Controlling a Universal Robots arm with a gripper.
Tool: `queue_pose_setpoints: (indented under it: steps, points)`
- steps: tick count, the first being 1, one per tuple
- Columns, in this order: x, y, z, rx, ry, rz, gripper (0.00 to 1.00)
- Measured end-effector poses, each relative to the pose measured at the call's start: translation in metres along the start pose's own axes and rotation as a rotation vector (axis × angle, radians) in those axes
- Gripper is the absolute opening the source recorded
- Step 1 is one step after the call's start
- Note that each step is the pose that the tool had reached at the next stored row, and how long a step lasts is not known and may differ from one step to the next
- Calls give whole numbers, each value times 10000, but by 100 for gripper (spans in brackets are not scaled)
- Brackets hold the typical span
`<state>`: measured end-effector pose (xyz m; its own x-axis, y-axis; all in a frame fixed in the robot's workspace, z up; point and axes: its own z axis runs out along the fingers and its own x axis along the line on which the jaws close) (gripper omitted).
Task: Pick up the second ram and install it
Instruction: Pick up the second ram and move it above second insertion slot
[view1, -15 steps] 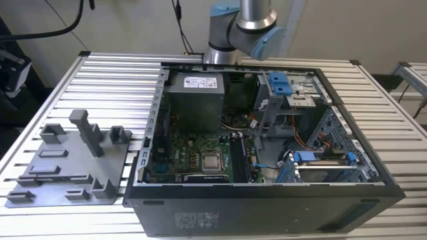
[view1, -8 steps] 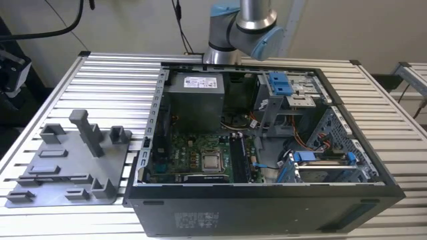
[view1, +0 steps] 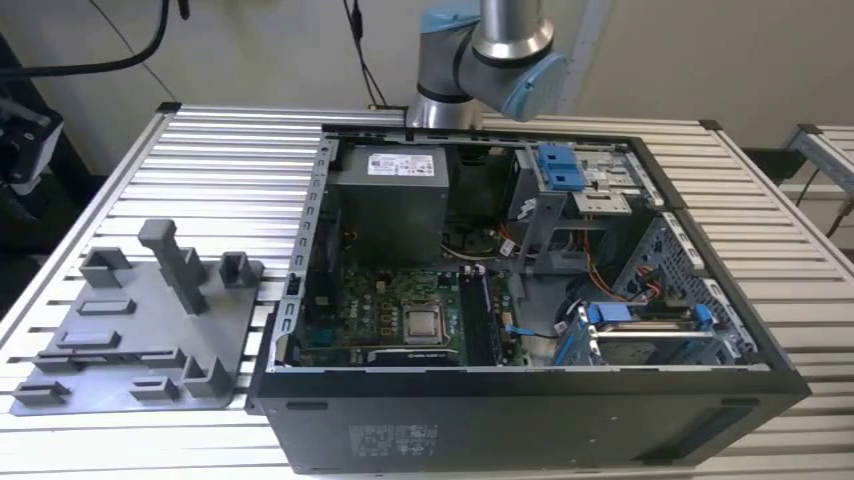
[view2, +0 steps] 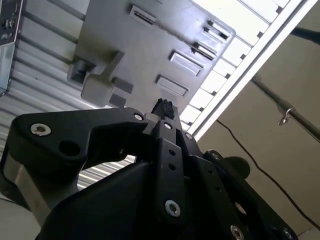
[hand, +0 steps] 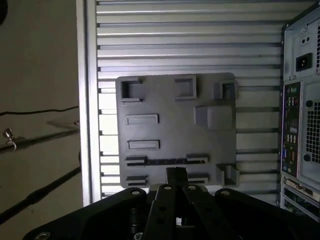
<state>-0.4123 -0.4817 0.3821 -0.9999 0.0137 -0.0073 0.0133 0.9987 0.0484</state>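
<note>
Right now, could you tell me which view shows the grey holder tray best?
The first wrist view: the grey holder tray appears nearly whole, face-on. The exterior view shows it slanted beside the computer case; the second wrist view, partly behind the gripper.

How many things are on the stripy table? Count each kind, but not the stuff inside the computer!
Computer case: 1
Grey tray: 1
Dark memory stick lying in the tray: 1
Total: 3
</note>
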Motion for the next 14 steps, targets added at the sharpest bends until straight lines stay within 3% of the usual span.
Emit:
queue_pose_setpoints:
  steps: [14]
  points:
    - [16,0,1,-1,104,-2141,11]
